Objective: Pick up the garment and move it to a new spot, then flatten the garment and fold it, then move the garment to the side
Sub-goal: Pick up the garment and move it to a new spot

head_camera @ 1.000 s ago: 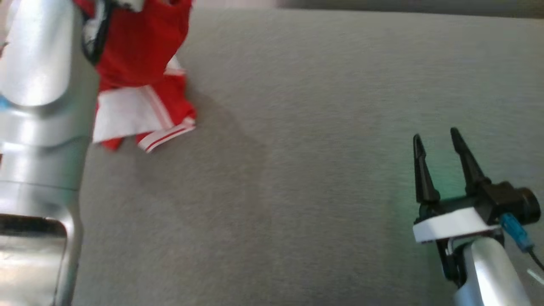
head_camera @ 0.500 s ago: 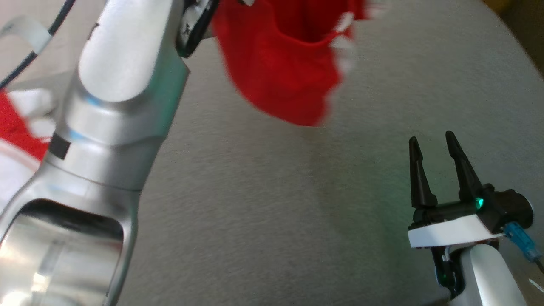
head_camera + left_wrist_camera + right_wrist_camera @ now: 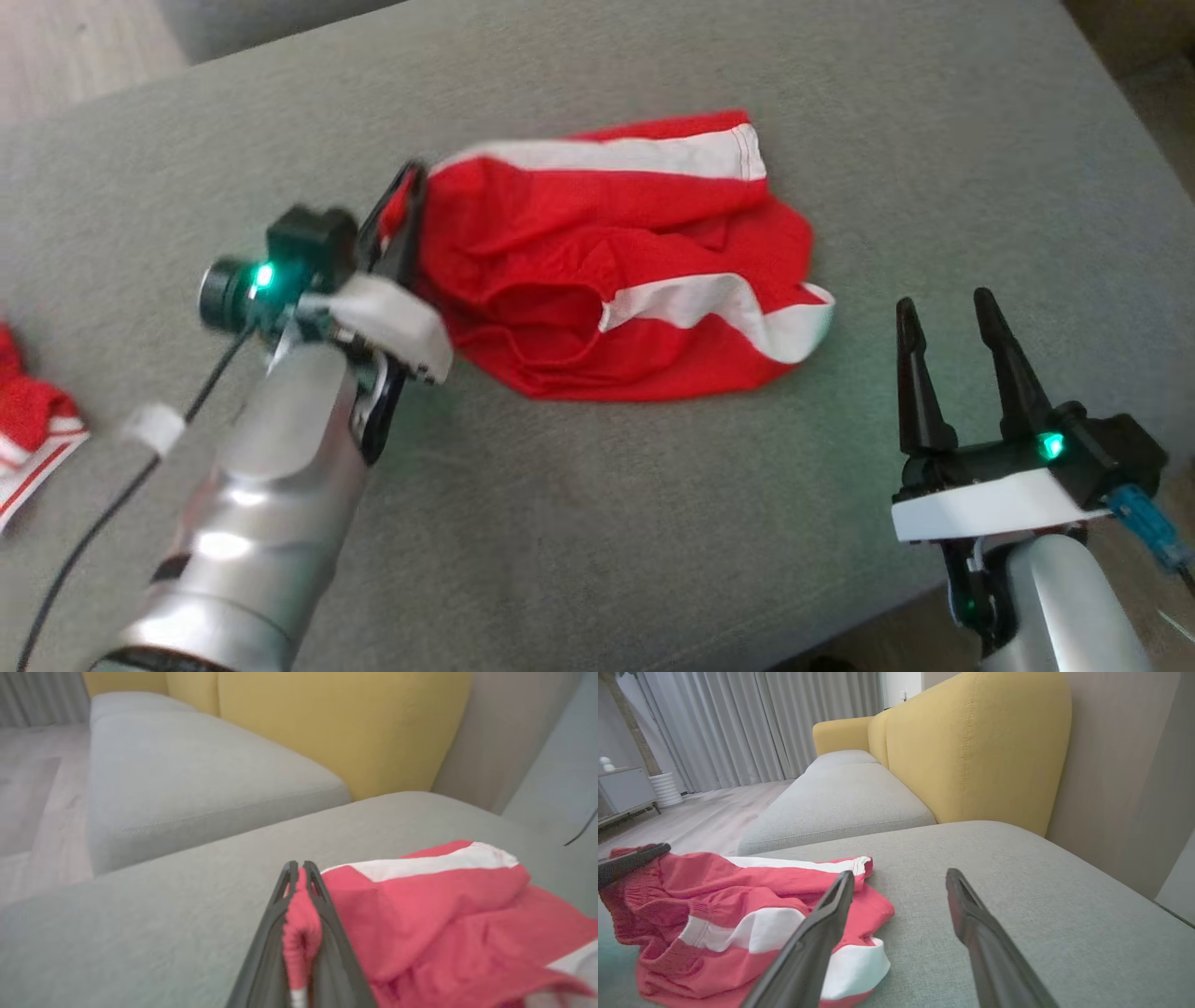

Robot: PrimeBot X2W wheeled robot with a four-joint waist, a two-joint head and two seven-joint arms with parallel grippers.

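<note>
Grey upholstery first: from the head view a broad grey cushion (image 3: 597,523) spreads across the frame, with a strip of wooden floor (image 3: 75,47) up at 11 o'clock. And the garment (image 3: 607,271) is down on it, red with white bands, rumpled in a loose heap just above centre. At its 9 o'clock edge sits the left gripper (image 3: 411,182), dark fingers pinched together on the red hem, nothing but cloth between them. Over at 4 o'clock from the heap, well apart from it, the right gripper (image 3: 945,308) hovers with its two fingers spread wide and nothing in them. Far out at 9 o'clock a second red-and-white cloth (image 3: 33,429) lies at the frame's edge. On to the left wrist view: a yellow backrest (image 3: 341,728) at 12 o'clock, another pale seat cushion (image 3: 187,774) at 10, and right at 6 o'clock the fingers are clamped on a bunched fold of red fabric, the rest of the garment spilling off toward 4 o'clock. Now the right wrist view: grey curtains (image 3: 738,723) at 11 o'clock, a low cabinet (image 3: 621,788) and a white ribbed pot (image 3: 665,788) at 9, the yellow backrest at 1. Its own fingers stand wide apart, and the garment lies at 8 o'clock, just behind the nearer finger.
</note>
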